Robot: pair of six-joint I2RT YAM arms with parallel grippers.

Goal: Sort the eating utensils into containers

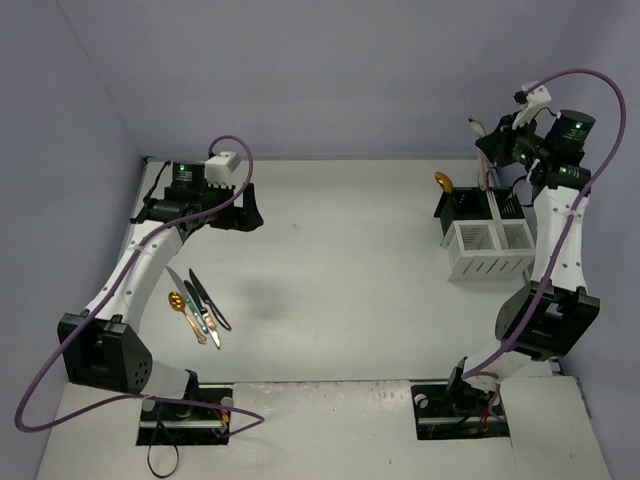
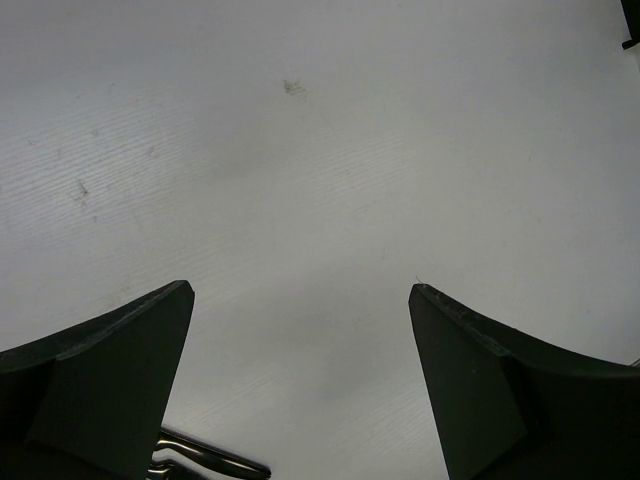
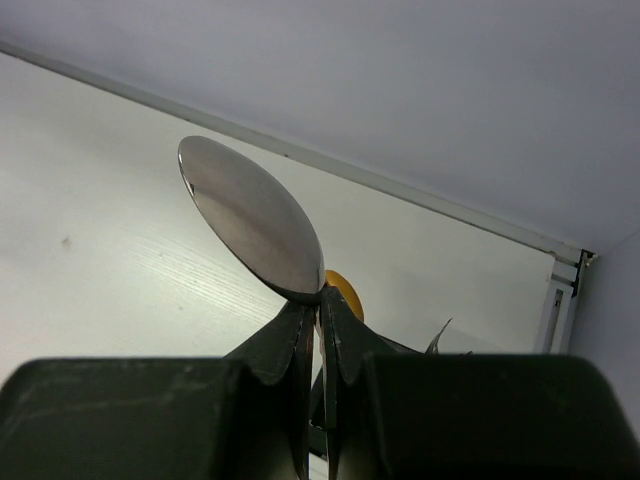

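**Kid A:** What is the right gripper (image 3: 320, 300) doing?

**Kid B:** It is pinched tight on a silver spoon (image 3: 250, 215). The fingers grab it right where the bowl starts. The bowl sticks up above the fingertips. The spoon's long line runs up and down, across the gripper's fingers. The handle hangs down below the fingers.

**Kid A:** Where are the bins?

**Kid B:** Just under that gripper. A gold spoon (image 3: 345, 290) peeks out right behind the fingertips. It stands bowl up in the black bin (image 1: 462, 208). The white bin (image 1: 488, 252) with slots touches the black one, on the side nearer the arm bases.

**Kid A:** Is there room there?

**Kid B:** Not much. The back edge and the side wall are both near.

**Kid A:** And the left gripper (image 2: 300, 290)?

**Kid B:** Spread wide, holding nothing. The white table (image 2: 300, 140) shows between its fingers and far ahead of them, so lots of room.

**Kid A:** Any other cutlery?

**Kid B:** A bunch of loose pieces (image 1: 197, 305) lies flat behind the left gripper, toward its arm's base. They lie side by side, all slanted nearly the same way. A thin shiny bit (image 2: 205, 462) shows just by the gripper's left finger.
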